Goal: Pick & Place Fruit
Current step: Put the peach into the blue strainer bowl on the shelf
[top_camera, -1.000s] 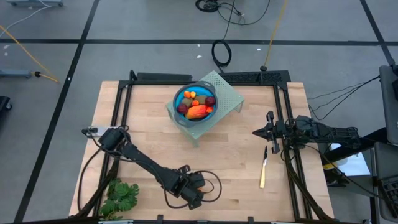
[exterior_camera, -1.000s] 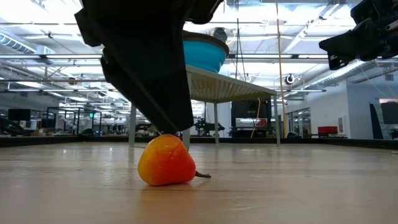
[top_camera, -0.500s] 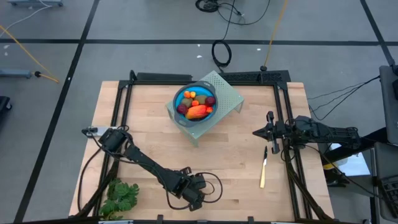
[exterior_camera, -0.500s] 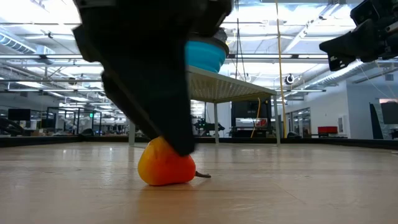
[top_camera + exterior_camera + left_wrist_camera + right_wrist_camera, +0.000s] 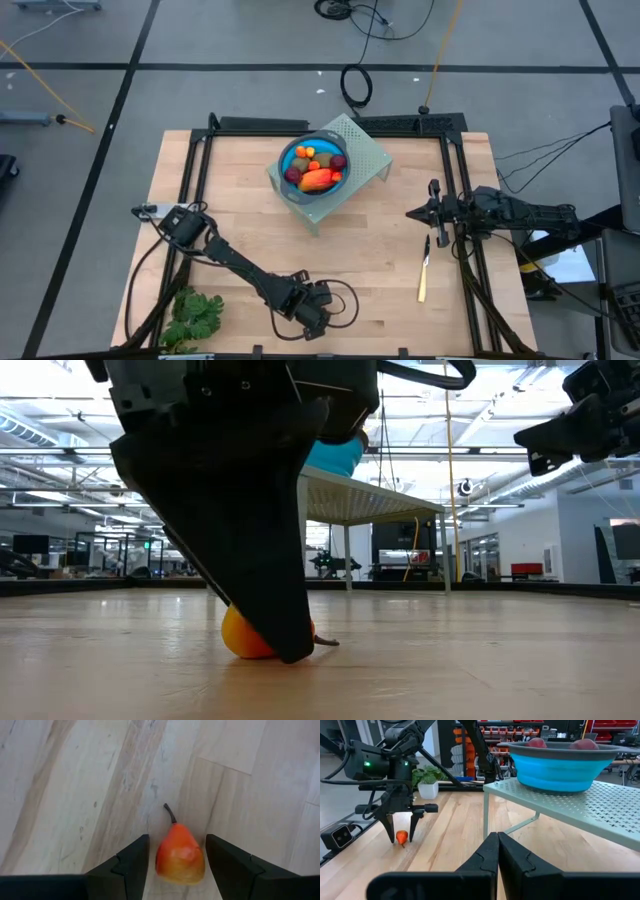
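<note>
A small orange-red pear (image 5: 180, 857) lay on its side on the bench (image 5: 380, 250), near the front edge, its dark stem pointing away from the wrist camera. The left end effector (image 5: 177, 865) had its fingers spread and lowered to either side of the pear, one finger (image 5: 131, 862) close against its flank and the other (image 5: 227, 862) a little apart from it, so nothing was pinched yet. In the low view the dark finger reached down to the wood and covered most of the fruit (image 5: 243, 638).

The step in hand looked like the grasp itself: the approach was over and the closing not yet made. The next move would call for pressing the fingers together on the pear's broad lower half (a rounded, tapering body may well squirt out), then lifting and carrying it to the blue bowl (image 5: 290, 155) on the pale green perforated stand (image 5: 365, 145), where other fruit (image 5: 316, 178) already sat.

The right end effector (image 5: 432, 212) waited well apart, pressed together and holding nothing, by the yellow-handled knife (image 5: 423, 278).
</note>
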`<state>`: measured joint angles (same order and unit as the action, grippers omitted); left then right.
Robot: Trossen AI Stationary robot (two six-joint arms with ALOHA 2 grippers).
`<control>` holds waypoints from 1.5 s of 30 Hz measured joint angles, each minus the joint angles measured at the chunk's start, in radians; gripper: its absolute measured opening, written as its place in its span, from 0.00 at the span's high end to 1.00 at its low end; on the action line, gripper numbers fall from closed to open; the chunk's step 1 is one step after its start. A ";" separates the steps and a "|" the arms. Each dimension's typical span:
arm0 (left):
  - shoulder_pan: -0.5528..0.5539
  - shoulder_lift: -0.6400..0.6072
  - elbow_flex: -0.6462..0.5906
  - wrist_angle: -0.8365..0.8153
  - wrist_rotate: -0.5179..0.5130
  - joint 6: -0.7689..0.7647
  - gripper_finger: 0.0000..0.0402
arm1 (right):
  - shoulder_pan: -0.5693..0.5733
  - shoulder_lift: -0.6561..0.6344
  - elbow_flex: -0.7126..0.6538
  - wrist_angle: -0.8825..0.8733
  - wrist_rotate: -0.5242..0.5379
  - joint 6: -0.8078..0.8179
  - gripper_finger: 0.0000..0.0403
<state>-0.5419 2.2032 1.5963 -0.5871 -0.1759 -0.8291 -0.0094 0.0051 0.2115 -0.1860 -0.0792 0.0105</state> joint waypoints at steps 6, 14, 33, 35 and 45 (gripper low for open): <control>0.000 0.001 0.000 -0.008 0.019 0.001 0.50 | 0.000 0.000 0.000 -0.007 0.000 0.000 1.00; 0.000 0.001 0.000 -0.012 0.016 0.024 0.56 | 0.000 0.000 0.000 -0.007 0.000 0.003 1.00; 0.017 -0.024 -0.005 -0.038 0.041 0.052 0.78 | 0.000 0.000 0.000 -0.007 0.000 0.003 1.00; 0.024 -0.048 -0.006 -0.064 0.045 0.060 0.78 | 0.000 0.000 0.000 -0.006 0.000 0.004 1.00; 0.067 -0.225 -0.003 -0.107 0.049 0.068 0.78 | 0.000 0.000 0.000 -0.006 0.000 0.004 1.00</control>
<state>-0.4747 1.9783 1.5929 -0.6941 -0.1272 -0.7612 -0.0093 0.0048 0.2115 -0.1921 -0.0795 0.0147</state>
